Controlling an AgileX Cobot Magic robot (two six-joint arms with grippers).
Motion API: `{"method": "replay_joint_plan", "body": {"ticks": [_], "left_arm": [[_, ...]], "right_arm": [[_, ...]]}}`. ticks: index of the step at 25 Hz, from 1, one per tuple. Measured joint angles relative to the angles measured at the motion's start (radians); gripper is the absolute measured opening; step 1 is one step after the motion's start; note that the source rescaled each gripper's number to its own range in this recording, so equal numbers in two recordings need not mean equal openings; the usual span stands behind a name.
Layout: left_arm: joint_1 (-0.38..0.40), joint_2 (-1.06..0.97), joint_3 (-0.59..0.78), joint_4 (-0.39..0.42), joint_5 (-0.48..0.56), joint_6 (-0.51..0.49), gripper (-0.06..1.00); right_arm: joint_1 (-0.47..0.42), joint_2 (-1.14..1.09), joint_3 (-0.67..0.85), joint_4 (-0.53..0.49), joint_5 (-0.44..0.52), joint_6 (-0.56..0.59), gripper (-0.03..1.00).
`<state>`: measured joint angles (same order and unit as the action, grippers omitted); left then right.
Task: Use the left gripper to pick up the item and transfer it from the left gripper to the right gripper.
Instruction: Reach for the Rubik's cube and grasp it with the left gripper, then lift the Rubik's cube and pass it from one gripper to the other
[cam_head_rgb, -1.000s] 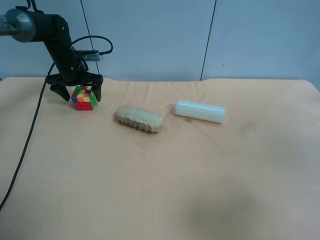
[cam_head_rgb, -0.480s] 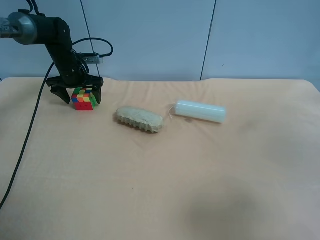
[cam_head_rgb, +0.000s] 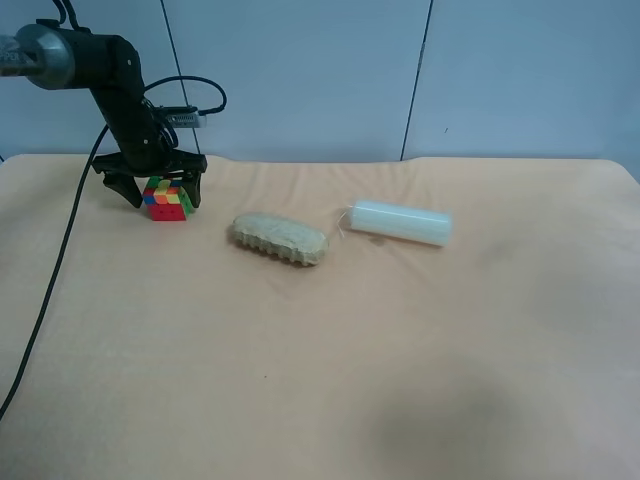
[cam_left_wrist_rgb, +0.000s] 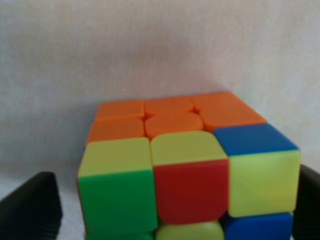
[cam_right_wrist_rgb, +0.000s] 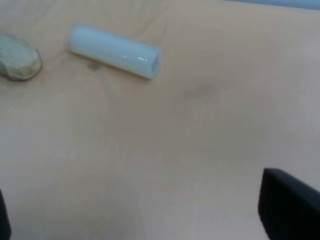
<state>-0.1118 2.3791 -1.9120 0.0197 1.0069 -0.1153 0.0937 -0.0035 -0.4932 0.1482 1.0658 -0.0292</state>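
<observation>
Sitting on the bench (cam_head_rgb: 420, 360) near its back edge, the puzzle cube (cam_left_wrist_rgb: 185, 175) has the left gripper (cam_head_rgb: 165, 203) low around it, with one finger on each side. The jaws are apart and do not squeeze the cube yet. This looks like the pick-up step, right at the grab. Next, I think the jaws must close on two flat sides, hold tight, and lift straight up. The right gripper (cam_right_wrist_rgb: 142, 210) is well apart from the cube, high over the table, with its jaws apart and holding nothing. It must come over later to take the cube.
</observation>
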Motion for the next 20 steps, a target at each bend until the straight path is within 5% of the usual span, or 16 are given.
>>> {"method": "replay_joint_plan", "body": {"ticks": [2, 4, 5, 20], "left_arm": [[0.0, 0.0, 0.0, 0.0, -0.002, 0.0, 0.41], [0.0, 0.0, 0.0, -0.001, -0.002, 0.0, 0.05], [0.0, 0.0, 0.0, 0.0, -0.002, 0.0, 0.0], [0.0, -0.152, 0.0, -0.025, 0.02, 0.003, 0.01]], "right_arm": [[0.0, 0.0, 0.0, 0.0, 0.0, 0.0, 0.99], [0.0, 0.0, 0.0, 0.0, 0.0, 0.0, 0.99], [0.0, 0.0, 0.0, 0.0, 0.0, 0.0, 0.99], [0.0, 0.0, 0.0, 0.0, 0.0, 0.0, 0.99]]}}
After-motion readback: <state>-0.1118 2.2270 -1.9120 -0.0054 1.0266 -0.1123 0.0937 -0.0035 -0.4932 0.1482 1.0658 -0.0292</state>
